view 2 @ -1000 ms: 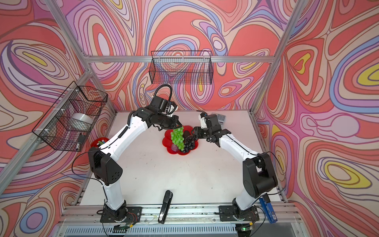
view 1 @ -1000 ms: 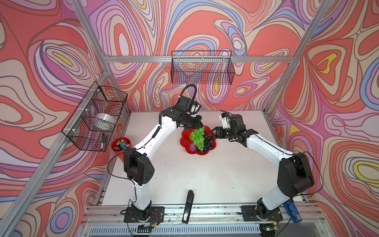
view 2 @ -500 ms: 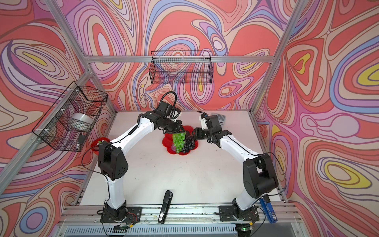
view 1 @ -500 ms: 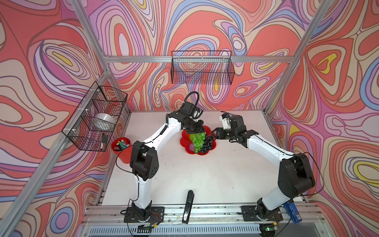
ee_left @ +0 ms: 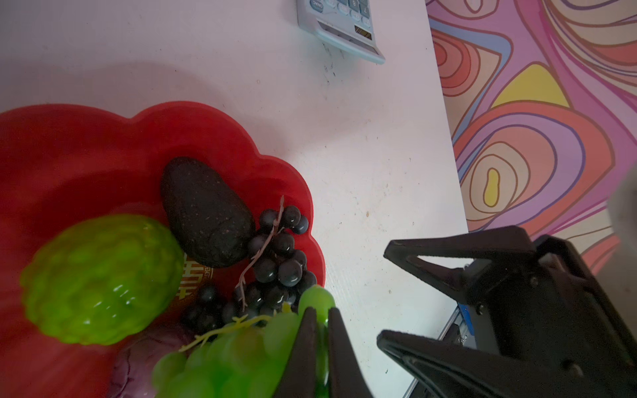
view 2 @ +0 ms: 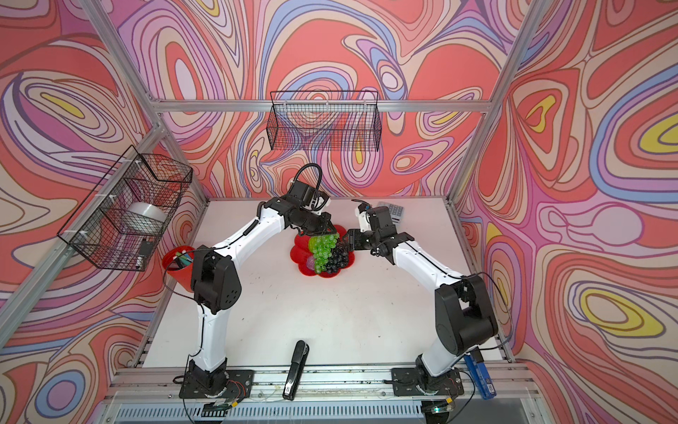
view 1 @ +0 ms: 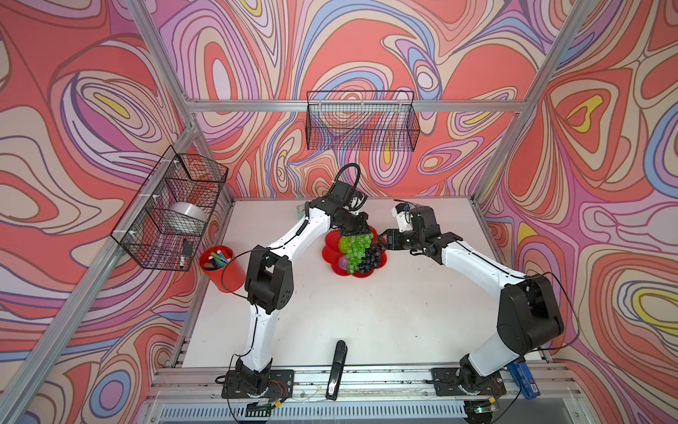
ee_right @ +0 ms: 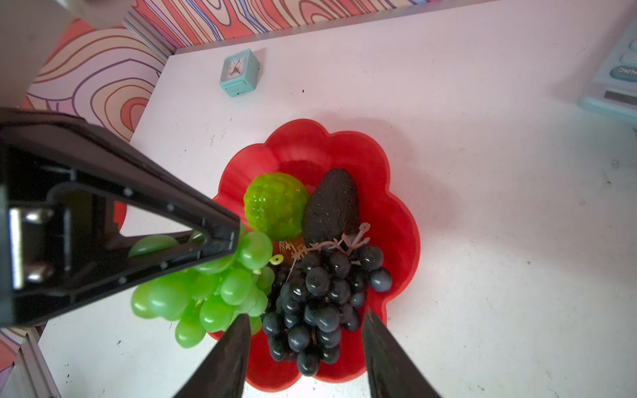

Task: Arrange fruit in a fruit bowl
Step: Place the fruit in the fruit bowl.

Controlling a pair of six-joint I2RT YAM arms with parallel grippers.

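Now the last fruit is going in: the left gripper [ee_left: 319,315] is pinching the green grape bunch [ee_right: 213,293] over the fruit bowl [ee_right: 403,220].

Its jaws are clenching tight on a grape at the bunch's top. The rest is hanging under them, all of it above the dish and within the rim, though whether the lowest grapes are touching the red surface is hard to judge from these angles. Just beyond its tips, the dark grape bunch [ee_right: 320,296], the avocado [ee_right: 331,206], the bumpy green ball [ee_right: 275,201] and the small purple fruit [ee_left: 148,358] are lying inside the dish. The right gripper [ee_right: 306,315] is hovering above the dark bunch, jaws parted and empty. Next, the left arm is likely needing to lower the bunch and let go.
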